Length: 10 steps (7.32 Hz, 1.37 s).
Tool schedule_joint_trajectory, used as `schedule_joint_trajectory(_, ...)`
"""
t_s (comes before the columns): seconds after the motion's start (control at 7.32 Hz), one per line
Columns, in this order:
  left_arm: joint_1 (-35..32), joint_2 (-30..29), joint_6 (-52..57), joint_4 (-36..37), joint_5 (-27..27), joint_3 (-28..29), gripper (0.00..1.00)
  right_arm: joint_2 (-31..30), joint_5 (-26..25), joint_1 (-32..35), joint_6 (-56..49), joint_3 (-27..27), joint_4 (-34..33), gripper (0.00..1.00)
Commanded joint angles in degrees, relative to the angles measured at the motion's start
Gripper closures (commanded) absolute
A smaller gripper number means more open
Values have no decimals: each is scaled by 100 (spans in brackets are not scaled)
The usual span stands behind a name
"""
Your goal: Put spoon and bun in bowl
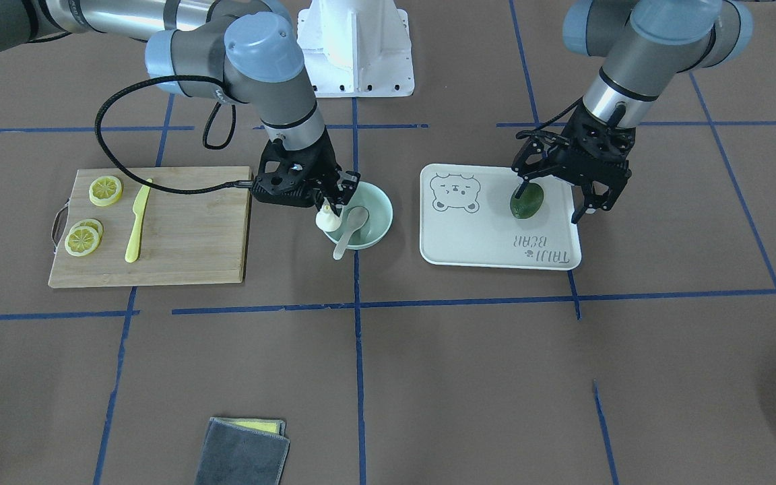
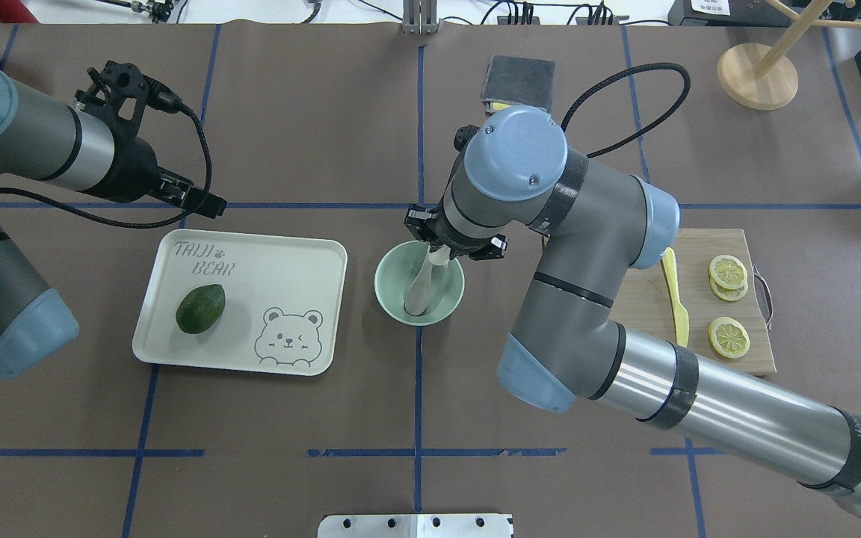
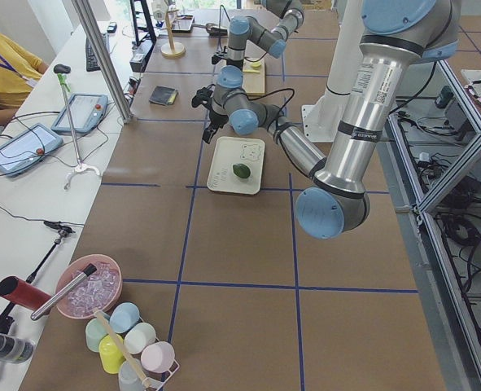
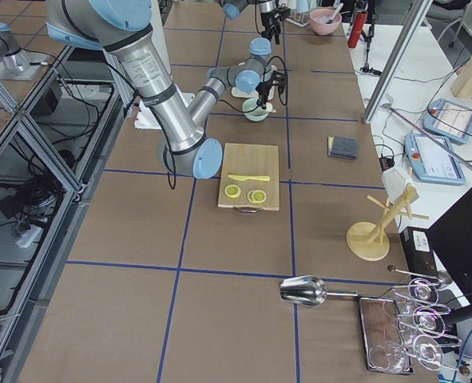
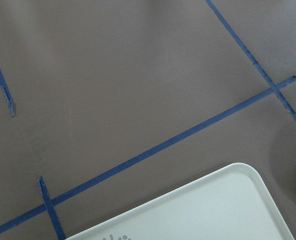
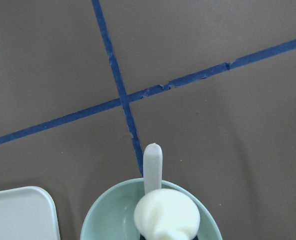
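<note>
right gripper (image 1: 333,205): closed round the bun (image 1: 327,217), hanging just above the bowl (image 1: 385,210), inside its rim on the robot's right | spoon (image 1: 349,232): scoop in the bowl, handle over the rim, pointing away from the robot | your drop looks straight down | left gripper (image 1: 555,197): spread wide, empty, over the tray (image 1: 482,249)

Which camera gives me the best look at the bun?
Right wrist: the bun fills the foreground, unblocked, above the bowl. Front-facing shows it small in the right gripper at the bowl's rim. Overhead, the right arm hides most of it; side views are too far; left wrist misses it.
</note>
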Motion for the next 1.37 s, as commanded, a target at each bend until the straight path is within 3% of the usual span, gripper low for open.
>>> schedule_joint_trajectory(0.0,-1,3,0,9,0,8,0,64,-203,-215,183,-31,9,41)
schedule_joint_trajectory(0.27,-1,3,0,9,0,16,0,64,-284,-330,183,-101,9,36)
schedule_joint_trajectory(0.41,-1,3,0,9,0,16,0,73,-301,-365,192,-136,18,28)
schedule_joint_trajectory(0.55,-1,3,0,9,0,16,0,64,-301,-365,183,-137,27,18)
schedule_joint_trajectory(0.68,-1,3,0,9,0,16,0,55,-301,-331,174,-76,35,0)
schedule_joint_trajectory(0.82,-36,125,17,9,-17,-27,0,-127,-249,-148,157,273,1,0)
schedule_joint_trajectory(0.96,-271,526,122,-26,-52,-184,0,-695,-109,37,61,642,35,0)
schedule_joint_trajectory(1.23,-1147,1108,1705,-35,-105,-195,0,-1679,828,869,-1006,1275,44,0)
